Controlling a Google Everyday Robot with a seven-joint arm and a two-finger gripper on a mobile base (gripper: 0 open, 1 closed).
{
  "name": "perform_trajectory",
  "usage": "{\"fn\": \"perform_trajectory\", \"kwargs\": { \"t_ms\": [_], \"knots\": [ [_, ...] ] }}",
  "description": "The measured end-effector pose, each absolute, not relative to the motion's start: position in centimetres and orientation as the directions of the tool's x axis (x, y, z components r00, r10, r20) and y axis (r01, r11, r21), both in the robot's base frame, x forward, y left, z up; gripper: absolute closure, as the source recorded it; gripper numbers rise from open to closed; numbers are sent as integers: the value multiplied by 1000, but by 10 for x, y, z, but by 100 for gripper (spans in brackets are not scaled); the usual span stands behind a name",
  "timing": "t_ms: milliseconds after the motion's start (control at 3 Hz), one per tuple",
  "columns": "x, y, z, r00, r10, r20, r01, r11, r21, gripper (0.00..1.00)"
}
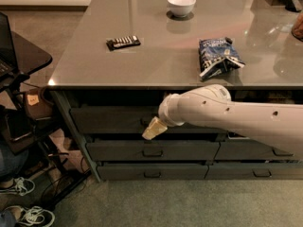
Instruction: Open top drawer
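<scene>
The top drawer [109,120] is the wide dark-grey front just under the countertop on the left stack. A dark gap shows above its front panel. My gripper [152,129], cream-coloured at the end of the white arm reaching in from the right, sits against the centre of that front. It covers the spot where the handle lies, so the handle is hidden. I cannot tell whether it is holding the handle.
Two shorter drawers [118,150] [151,171] lie below, and a narrower stack [251,150] is on the right. The countertop [156,65] carries a white bowl [181,4], a black remote-like bar [123,42] and a blue chip bag [218,56]. A black side table [26,56], cables and shoes [19,186] crowd the left floor.
</scene>
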State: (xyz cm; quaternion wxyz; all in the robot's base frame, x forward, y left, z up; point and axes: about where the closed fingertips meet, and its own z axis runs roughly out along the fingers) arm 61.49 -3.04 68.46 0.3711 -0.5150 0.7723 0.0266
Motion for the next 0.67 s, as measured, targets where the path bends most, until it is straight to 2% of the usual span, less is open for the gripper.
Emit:
{"fn": "perform_trajectory", "kwargs": {
  "t_ms": [333, 667],
  "knots": [
    [622, -35, 679, -206, -771, -603, -811, 479, -336, 0],
    [639, -57, 661, -249, -728, -639, -807, 520, -278, 0]
  ]
}}
